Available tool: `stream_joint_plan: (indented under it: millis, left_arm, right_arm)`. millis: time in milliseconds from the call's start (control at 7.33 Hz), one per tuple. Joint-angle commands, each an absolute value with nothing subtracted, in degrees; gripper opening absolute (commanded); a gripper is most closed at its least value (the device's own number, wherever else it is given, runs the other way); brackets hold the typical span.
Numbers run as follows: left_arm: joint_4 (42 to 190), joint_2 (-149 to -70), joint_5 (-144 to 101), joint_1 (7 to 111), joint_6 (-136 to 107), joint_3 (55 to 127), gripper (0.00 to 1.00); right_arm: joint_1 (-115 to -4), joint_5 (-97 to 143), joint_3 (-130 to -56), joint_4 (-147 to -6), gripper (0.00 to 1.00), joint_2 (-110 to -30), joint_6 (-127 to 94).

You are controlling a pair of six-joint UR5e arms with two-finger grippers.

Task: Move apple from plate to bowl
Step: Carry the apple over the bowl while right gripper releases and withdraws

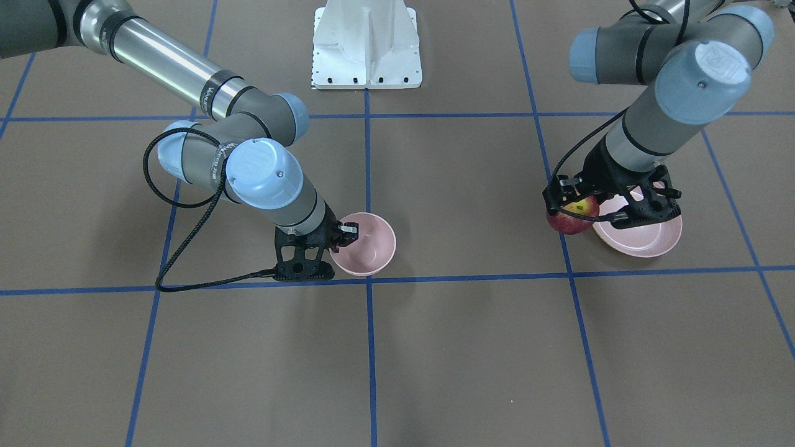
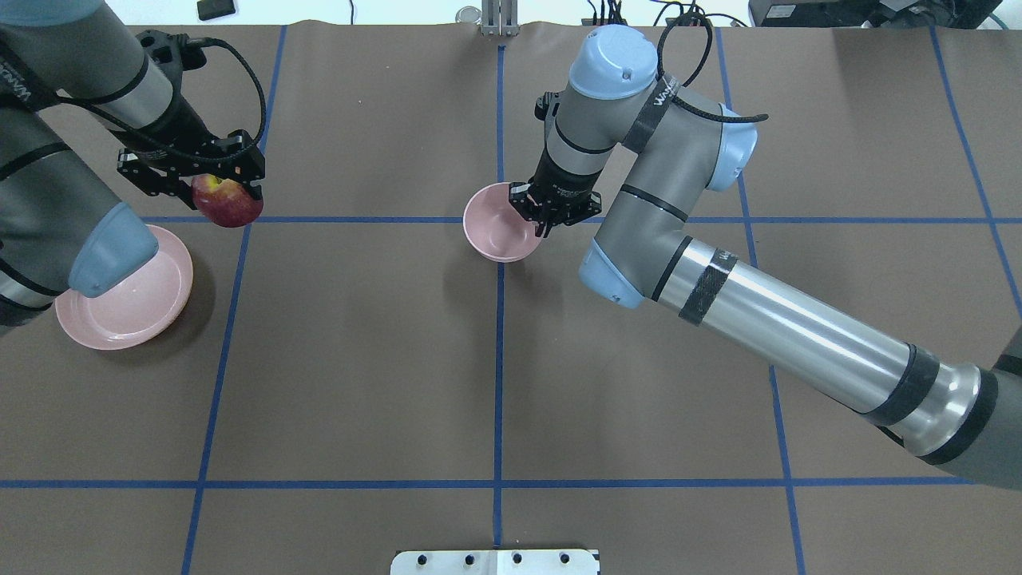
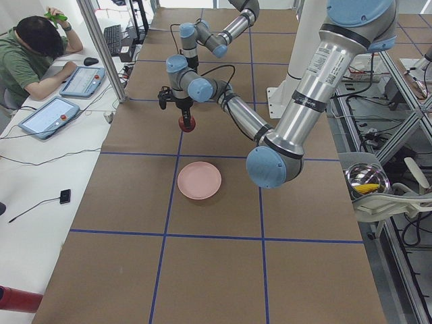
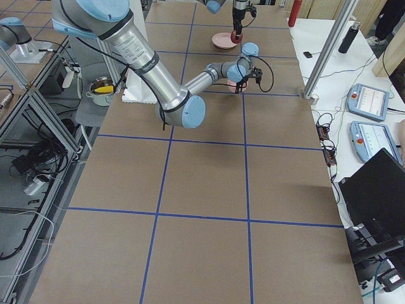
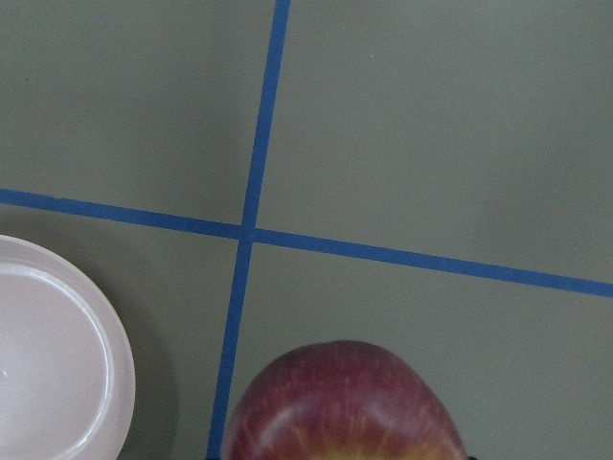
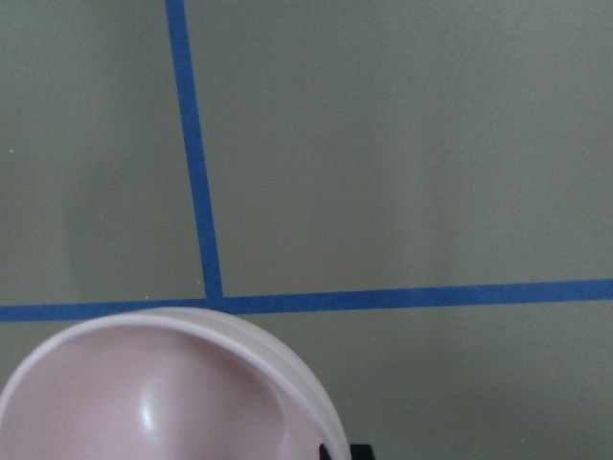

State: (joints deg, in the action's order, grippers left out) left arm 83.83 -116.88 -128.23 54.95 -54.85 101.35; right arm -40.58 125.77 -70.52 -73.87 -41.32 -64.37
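Note:
The dark-red apple (image 2: 228,201) with its yellow patch is held in my left gripper (image 2: 215,185), which is shut on it. It hangs above the table just beyond the rim of the wide pink plate (image 2: 128,307). From the front the apple (image 1: 571,217) is beside the plate (image 1: 643,239), and the left wrist view shows the apple (image 5: 345,402) and the plate's edge (image 5: 57,355). The small deep pink bowl (image 2: 497,228) sits near the table's middle. My right gripper (image 2: 551,214) is shut on its rim, also seen from the front (image 1: 345,234), with the bowl (image 6: 163,393) below the right wrist camera.
Brown table cover with blue tape lines (image 2: 498,359). The white robot base (image 1: 366,46) stands between the arms. A person sits at a side desk (image 3: 40,61) with tablets. The right arm's forearm (image 2: 782,319) stretches across the table's right half.

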Motion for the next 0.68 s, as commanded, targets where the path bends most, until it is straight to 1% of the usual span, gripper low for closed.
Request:
stream_joint_plan:
  millis: [0, 136, 273, 409, 545]
  left_arm:
    - [83.8, -117.2, -128.2, 54.6, -54.8, 100.6, 0.00]
    - [83.8, -117.3, -128.2, 54.6, -54.8, 100.3, 0.00]
    - [83.8, -117.4, -128.2, 54.6, -54.8, 100.3, 0.00]
    - [83.8, -117.7, -128.2, 54.5, -54.8, 100.3, 0.00]
    - [83.8, -118.9, -128.3, 54.3, -55.5, 99.9, 0.00]
  right_arm:
    - [-39.7, 125.4, -68.4, -68.1, 0.00, -41.7, -64.3]
    - [-39.6, 124.8, -68.2, -67.2, 0.00, -41.7, -64.4]
    - [-39.6, 124.8, -68.1, -67.2, 0.30, -41.7, -64.8]
    - [-39.6, 124.7, -68.2, -67.1, 0.99, -41.7, -64.8]
    - [-39.6, 124.7, -68.2, -67.3, 1.00, -41.9, -64.9]
